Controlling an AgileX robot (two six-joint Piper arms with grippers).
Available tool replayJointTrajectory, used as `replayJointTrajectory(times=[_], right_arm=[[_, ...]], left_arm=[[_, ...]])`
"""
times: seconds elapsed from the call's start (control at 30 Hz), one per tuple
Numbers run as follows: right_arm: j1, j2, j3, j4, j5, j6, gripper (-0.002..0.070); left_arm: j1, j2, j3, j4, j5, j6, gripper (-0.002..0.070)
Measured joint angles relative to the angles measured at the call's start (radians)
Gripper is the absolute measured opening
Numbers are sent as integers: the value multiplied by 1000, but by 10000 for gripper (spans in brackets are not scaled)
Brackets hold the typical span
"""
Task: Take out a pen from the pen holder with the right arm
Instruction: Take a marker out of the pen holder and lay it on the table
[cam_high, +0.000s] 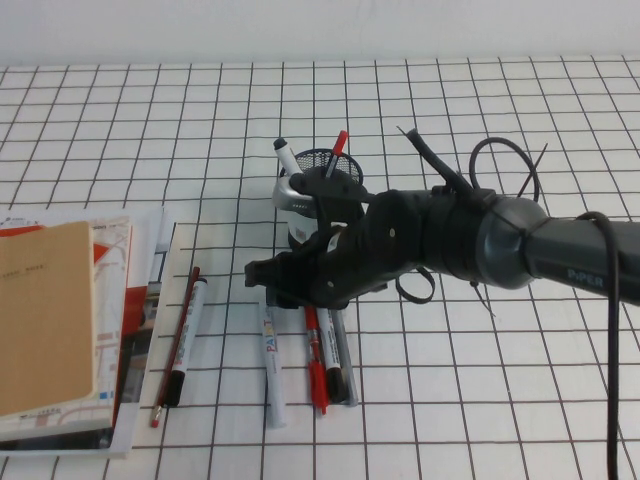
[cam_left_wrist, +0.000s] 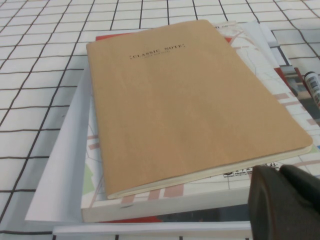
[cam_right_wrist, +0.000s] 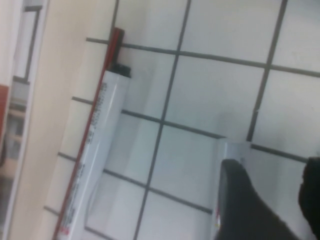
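The black mesh pen holder stands mid-table with a white marker and a red pen sticking out of it. My right gripper reaches across in front of the holder, low over the table, its jaws open with only bare table between them. A white marker lies just under it, its end showing by one finger. A red pen and a grey pen lie beside that marker. My left gripper is shut, hovering by the notebook's corner.
Left of the gripper lie another white marker and a red pencil. A tan notebook rests on a stack of books and papers at the table's left front.
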Motion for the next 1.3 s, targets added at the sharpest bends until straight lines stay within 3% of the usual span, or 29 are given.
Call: replayJointTrajectory(times=[0.17,0.33,0.43,0.8,1.1,1.3], right_arm=[[21,-115,40,-85,17,0,215],[60,-335,185,-175,17,0,55],[63,-462,295,-214,53,0,6],[63,-891,540,-348,243,0,-14],[63,-984,546,-363,393,-12,-14],[63,-986,574,-404,390,-80,-15]], left_arm=[[0,0,0,0,0,0,-4],[0,0,0,0,0,0,-4],[0,0,0,0,0,0,-4],[0,0,0,0,0,0,-4],[0,0,0,0,0,0,-4],[0,0,0,0,0,0,-4]])
